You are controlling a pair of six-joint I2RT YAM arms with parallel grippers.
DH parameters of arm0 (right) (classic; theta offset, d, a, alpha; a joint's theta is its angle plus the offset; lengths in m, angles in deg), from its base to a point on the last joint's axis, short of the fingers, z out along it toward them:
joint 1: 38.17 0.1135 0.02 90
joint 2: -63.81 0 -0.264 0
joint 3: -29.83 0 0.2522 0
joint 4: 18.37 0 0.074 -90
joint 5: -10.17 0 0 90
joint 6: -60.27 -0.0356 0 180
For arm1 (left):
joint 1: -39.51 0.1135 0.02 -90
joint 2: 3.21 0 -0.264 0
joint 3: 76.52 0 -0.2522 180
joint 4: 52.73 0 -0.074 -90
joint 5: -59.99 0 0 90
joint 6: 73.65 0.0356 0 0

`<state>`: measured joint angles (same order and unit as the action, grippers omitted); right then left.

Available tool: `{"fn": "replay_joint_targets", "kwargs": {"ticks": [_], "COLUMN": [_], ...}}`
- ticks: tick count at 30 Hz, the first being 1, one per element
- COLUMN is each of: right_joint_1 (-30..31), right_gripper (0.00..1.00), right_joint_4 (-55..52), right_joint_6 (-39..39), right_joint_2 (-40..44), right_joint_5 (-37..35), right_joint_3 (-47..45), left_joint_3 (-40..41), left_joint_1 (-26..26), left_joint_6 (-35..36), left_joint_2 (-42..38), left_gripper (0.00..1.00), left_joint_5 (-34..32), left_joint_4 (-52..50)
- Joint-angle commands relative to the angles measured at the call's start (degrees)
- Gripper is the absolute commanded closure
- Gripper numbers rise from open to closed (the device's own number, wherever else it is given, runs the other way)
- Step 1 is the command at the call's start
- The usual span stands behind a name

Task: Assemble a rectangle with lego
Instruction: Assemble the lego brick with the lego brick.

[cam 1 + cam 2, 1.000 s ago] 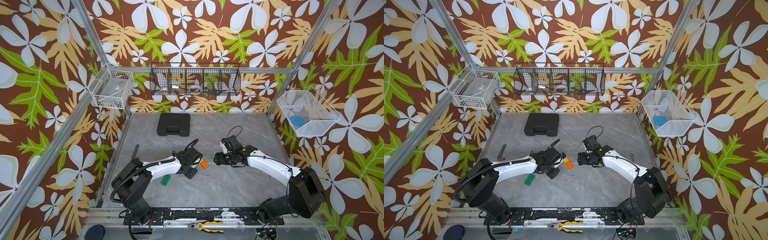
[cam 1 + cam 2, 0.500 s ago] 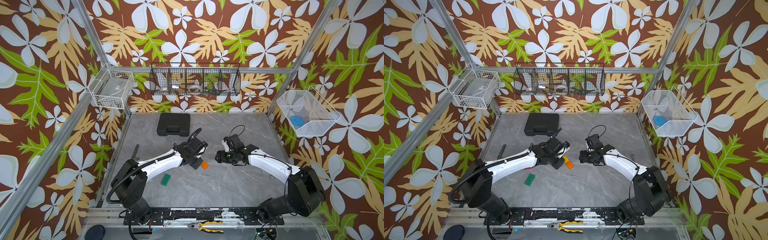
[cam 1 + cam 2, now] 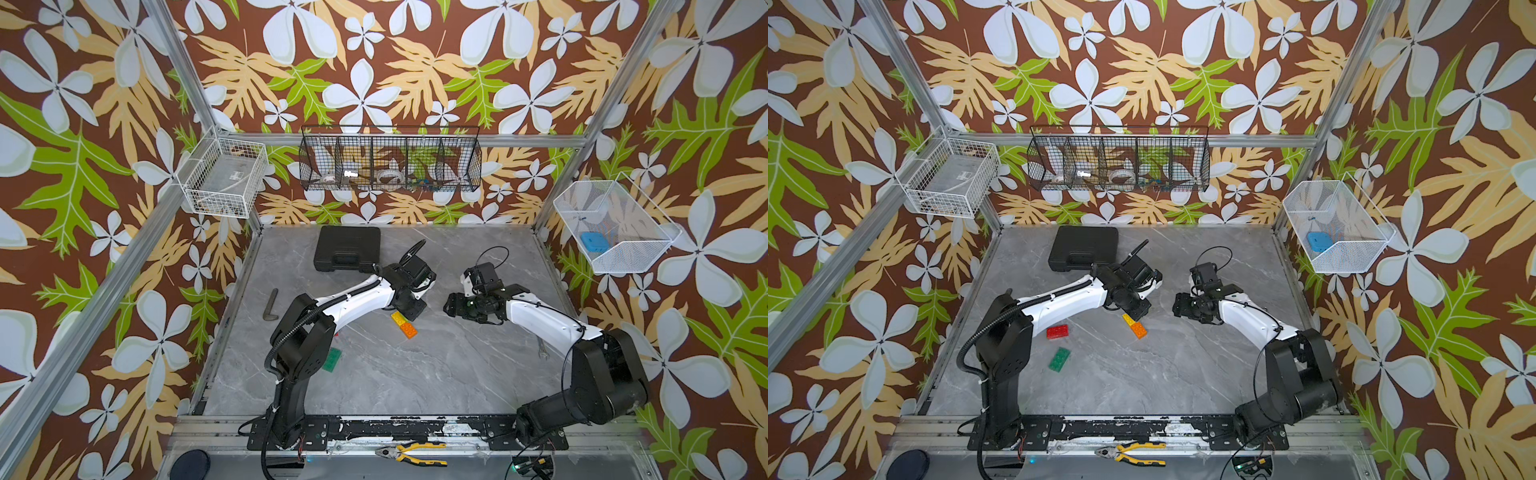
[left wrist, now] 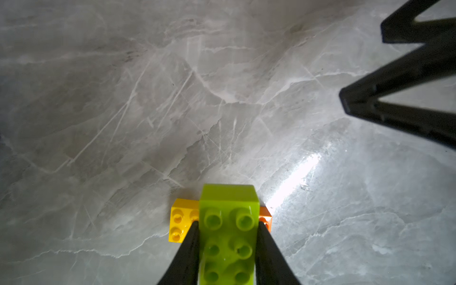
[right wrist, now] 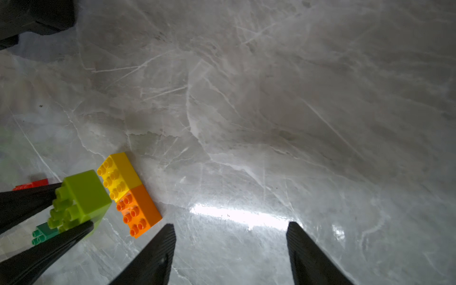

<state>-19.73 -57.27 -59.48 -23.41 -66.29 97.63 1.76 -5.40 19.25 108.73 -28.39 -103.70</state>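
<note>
Tabletop (image 3: 415,382) marble showed in both top views as a broad open stretch between the bricks and the near rail, with a black case (image 3: 347,248) close to the far edge. The left tool (image 3: 409,309) hung at mid-tabletop right over the yellow brick (image 3: 397,318), which sat end to end with the orange brick (image 3: 408,330). The right tool (image 3: 451,305) faced it across a short gap. In a top view the red brick (image 3: 1057,332) and dark green brick (image 3: 1059,358) lay apart from each other near the left arm's elbow, toward the left edge. In the left wrist view the left tool was clamped on the long sides of the lime green brick (image 4: 228,234), its far end over the seam of the yellow and orange pair. Whether it touched them could not be told, and bare marble ran on beyond. In the right wrist view the right tool's fingers (image 5: 158,256) stood wide apart with nothing between them, the yellow and orange pair just beside one fingertip and open surface ahead.
</note>
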Motion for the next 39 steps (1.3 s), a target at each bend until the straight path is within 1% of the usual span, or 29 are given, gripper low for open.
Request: {"fn": "replay_joint_targets", "kwargs": {"ticks": [1, 5, 13, 23, 39], "right_joint_1": [-0.1, -0.1, -0.1, -0.1, -0.1], "right_gripper": [0.3, 0.3, 0.31, 0.32, 0.32], "right_joint_4": [0.3, 0.3, 0.6, 0.4, 0.5], "right_joint_6": [1.4, 1.4, 0.8, 0.4, 0.2], "right_joint_2": [-1.0, -1.5, -2.2, -2.2, -2.3], "right_joint_5": [0.8, 0.4, 0.3, 0.2, 0.1], "right_joint_3": [0.4, 0.7, 0.8, 0.7, 0.6], "left_joint_3": [1.7, 4.2, 5.1, 5.9, 6.3], "left_joint_1": [0.3, 0.4, 0.3, 0.1, -0.5], "left_joint_6": [0.3, -0.2, -2.3, -0.9, -1.6], "left_joint_2": [-0.8, -1.9, -2.2, -1.5, -0.2], "left_gripper": [1.0, 1.0, 1.0, 1.0, 1.0], "left_joint_5": [0.8, 0.1, -0.4, -1.5, -1.6], "left_joint_4": [2.4, 4.5, 6.2, 6.3, 6.4]}}
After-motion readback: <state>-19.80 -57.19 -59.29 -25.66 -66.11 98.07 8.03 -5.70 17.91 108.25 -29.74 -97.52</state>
